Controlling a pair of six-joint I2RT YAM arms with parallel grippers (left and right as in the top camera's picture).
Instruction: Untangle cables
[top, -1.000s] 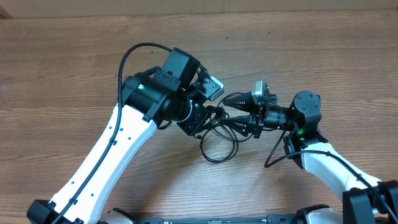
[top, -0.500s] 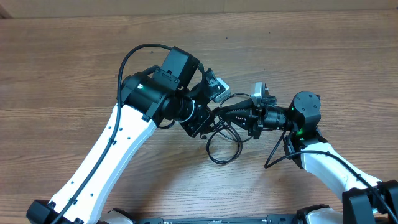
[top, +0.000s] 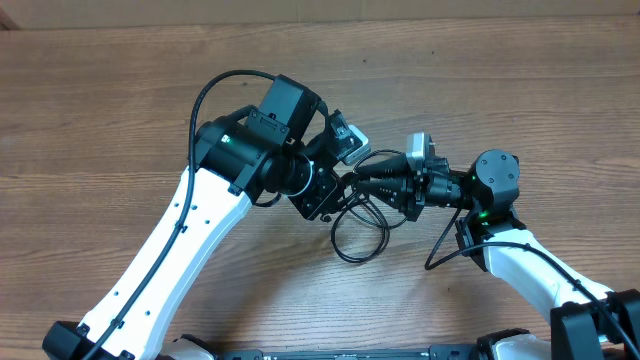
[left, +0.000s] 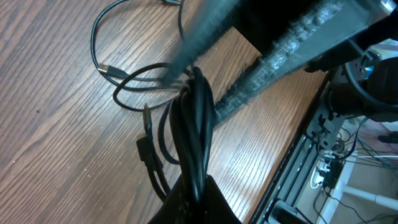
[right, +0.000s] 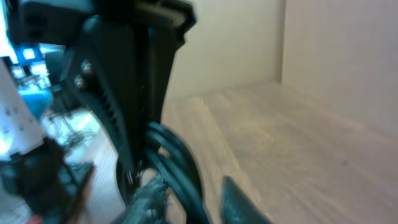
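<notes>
The cables (top: 361, 243) are thin black cords, bunched between the two grippers, with loops hanging onto the wood below. My left gripper (top: 333, 190) is shut on the bunch; in the left wrist view the strands (left: 196, 124) rise out of its closed jaws (left: 198, 185). From the right, my right gripper (top: 352, 183) points left and is closing on the same bunch just beyond the left one. Its black fingers (left: 261, 71) are closing at the top of the bunch. In the right wrist view the cords (right: 180, 155) run between its fingertips (right: 189, 202). Small plug ends (left: 111, 70) lie on the table.
The wooden table (top: 120, 120) stretches around both arms. Thick black wires (top: 205, 95) are fixed to the left arm and another (top: 440, 250) to the right arm. The table's front edge with a rail and electronics (left: 323, 168) lies close behind the grippers.
My right gripper's fingers, spread wide a second ago, have closed in on the cable bunch. The left gripper has turned slightly and the hanging loop has shifted a little to the right.
</notes>
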